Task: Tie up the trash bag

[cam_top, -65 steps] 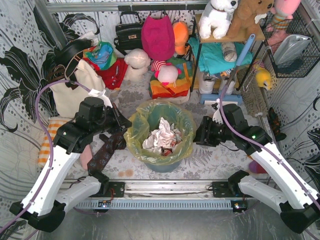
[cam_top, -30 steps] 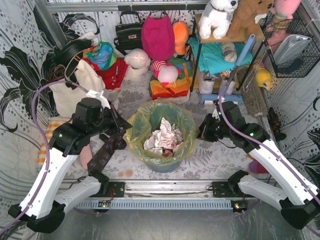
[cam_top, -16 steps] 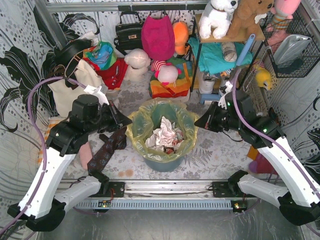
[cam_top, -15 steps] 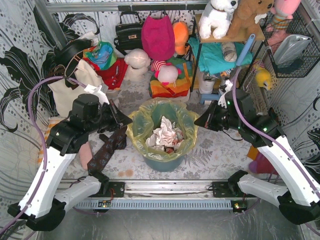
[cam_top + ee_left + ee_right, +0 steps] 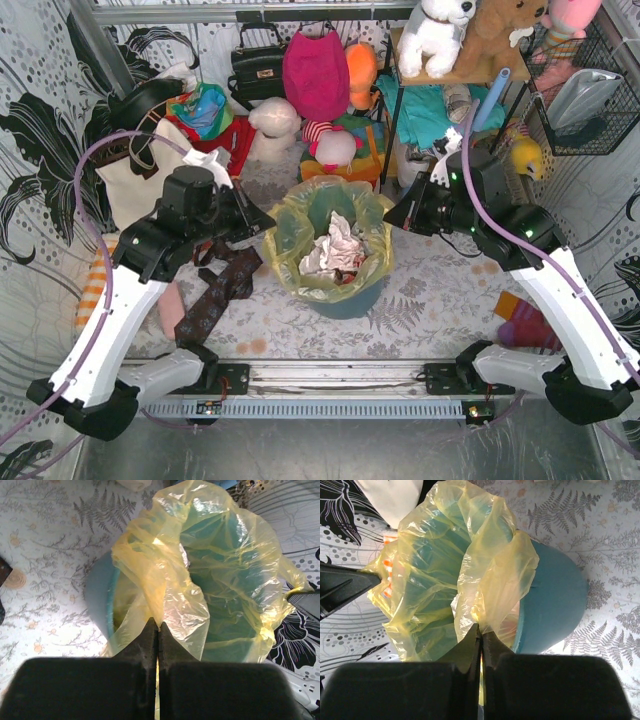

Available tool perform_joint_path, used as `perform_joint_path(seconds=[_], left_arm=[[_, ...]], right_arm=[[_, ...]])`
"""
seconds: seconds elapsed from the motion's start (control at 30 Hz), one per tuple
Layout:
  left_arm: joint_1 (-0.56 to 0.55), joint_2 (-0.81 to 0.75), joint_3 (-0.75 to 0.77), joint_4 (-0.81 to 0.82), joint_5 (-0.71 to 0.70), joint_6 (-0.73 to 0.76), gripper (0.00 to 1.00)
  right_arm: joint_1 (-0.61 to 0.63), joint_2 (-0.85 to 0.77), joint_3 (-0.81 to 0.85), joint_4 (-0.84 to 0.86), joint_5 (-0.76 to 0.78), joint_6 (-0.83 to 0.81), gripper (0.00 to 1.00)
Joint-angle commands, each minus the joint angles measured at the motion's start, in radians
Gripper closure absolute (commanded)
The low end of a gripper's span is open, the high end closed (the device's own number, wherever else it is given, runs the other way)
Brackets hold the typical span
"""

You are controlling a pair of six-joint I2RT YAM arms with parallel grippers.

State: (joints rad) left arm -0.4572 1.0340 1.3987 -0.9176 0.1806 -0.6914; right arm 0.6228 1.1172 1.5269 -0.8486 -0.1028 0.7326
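In the middle of the fern-printed table (image 5: 430, 300), the trash bag (image 5: 295, 235) stands in the teal bin (image 5: 345, 298). Its rim is lifted clear of the bin's lip into a loose, crumpled mouth, and crumpled white paper (image 5: 335, 250) shows inside. From above, the left gripper (image 5: 262, 222) is at the bag's nine o'clock and the right gripper (image 5: 392, 218) at its three o'clock, each touching the rim. Both wrist views show the same thing: the fingers are pressed flat together with a thin fold of yellow film caught at the tips. So each hand holds a bit of the bag's edge, and the rest billows away toward twelve o'clock.

I'd say this plastic is very light, soft and slippery, with no stiffness of its own. It will likely stretch or tear before it resists, and a narrow pinch may slide out under a tug. The paper weighs next to nothing, so the bin might lift or tip along with the bag. The sensible hold is where they have it, on opposite sides of the rim, though each side needs enough film gathered to make a tail that can cross over.
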Motion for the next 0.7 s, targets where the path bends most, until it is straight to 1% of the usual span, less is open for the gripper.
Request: perform_joint_path(seconds=[0.0, 0.13, 0.27, 0.33, 0.43, 0.57, 0.67], left_arm=[[0.005, 0.020, 0.076, 0.134, 0.006, 0.033, 1.00], [0.005, 0.025, 0.087, 0.117, -0.007, 0.045, 1.00], [0.005, 0.014, 0.024, 0.135, 0.037, 0.027, 1.00], [0.005, 0.007, -0.022, 0.162, 0.084, 0.013, 1.00], [0.005, -0.005, -0.079, 0.192, 0.136, -0.004, 1.00], [0.005, -0.008, -0.109, 0.223, 0.182, -0.016, 1.00], [0.004, -0.004, -0.117, 0.260, 0.218, -0.035, 1.00]], right_arm=[[0.003, 0.027, 0.077, 0.046, 0.027, -0.045, 1.00], [0.003, 0.018, 0.049, 0.051, 0.034, -0.039, 1.00], [0.003, 0.010, -0.021, 0.075, -0.047, -0.021, 1.00], [0.003, 0.005, -0.082, 0.137, -0.150, -0.009, 1.00], [0.005, -0.023, -0.202, 0.285, -0.303, 0.050, 1.00], [0.009, -0.043, -0.288, 0.414, -0.377, 0.112, 1.00], [0.020, -0.025, -0.298, 0.491, -0.418, 0.139, 1.00]])
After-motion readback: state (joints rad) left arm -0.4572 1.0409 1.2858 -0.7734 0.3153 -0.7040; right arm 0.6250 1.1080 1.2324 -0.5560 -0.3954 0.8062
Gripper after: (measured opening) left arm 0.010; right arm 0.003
